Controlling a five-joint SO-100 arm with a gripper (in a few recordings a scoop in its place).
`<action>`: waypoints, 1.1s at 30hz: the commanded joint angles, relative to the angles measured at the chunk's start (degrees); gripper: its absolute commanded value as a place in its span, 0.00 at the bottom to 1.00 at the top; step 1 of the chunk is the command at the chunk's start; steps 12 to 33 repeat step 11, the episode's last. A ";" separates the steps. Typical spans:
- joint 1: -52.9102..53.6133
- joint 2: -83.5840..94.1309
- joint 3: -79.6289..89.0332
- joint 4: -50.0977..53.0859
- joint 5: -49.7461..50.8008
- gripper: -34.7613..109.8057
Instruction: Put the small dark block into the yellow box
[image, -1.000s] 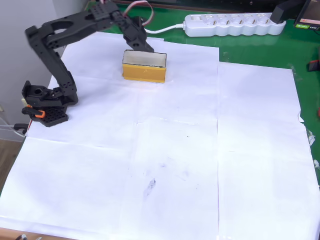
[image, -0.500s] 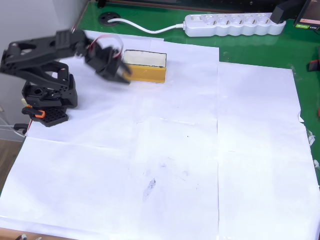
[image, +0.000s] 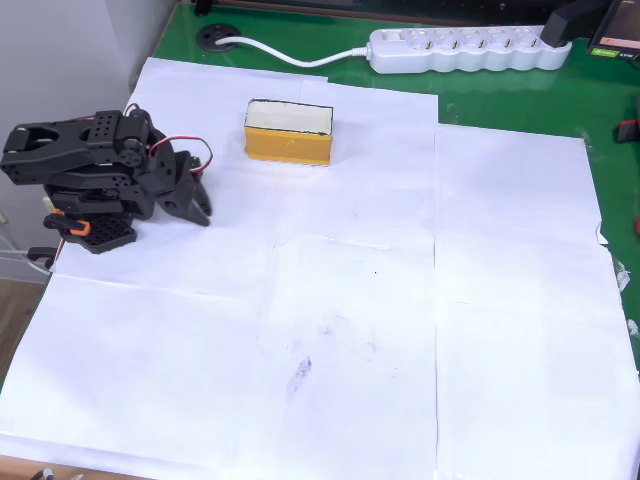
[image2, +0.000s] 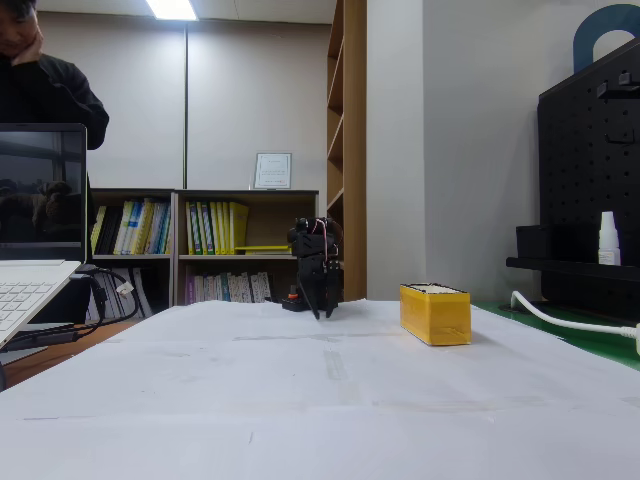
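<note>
Box (image: 288, 133) of mustard yellow, with a pale cream inside and a thin dark rim, sits on the white paper (image: 340, 300) covering the counter (image: 500, 95), toward the far edge in the overhead view. In the fixed view the box (image2: 435, 314) stands upright to the right of the arm. The block cannot be made out in either view; whether it lies inside the box cannot be told. The arm is folded low over its base (image: 95, 228) at the left edge of the paper, its pincer (image: 198, 205) pointing down near the sheet, well apart from the box and to its lower left. In the fixed view the pincer (image2: 324, 305) hangs tip-down. Whether it is parted or closed cannot be told. A white power strip (image: 465, 48) lies on the green counter behind the box.
</note>
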 joint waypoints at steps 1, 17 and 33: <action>0.26 -0.44 1.23 3.16 -0.70 0.24; 0.97 -0.44 1.23 5.54 -0.88 0.24; 0.97 -0.44 1.23 5.54 -0.88 0.24</action>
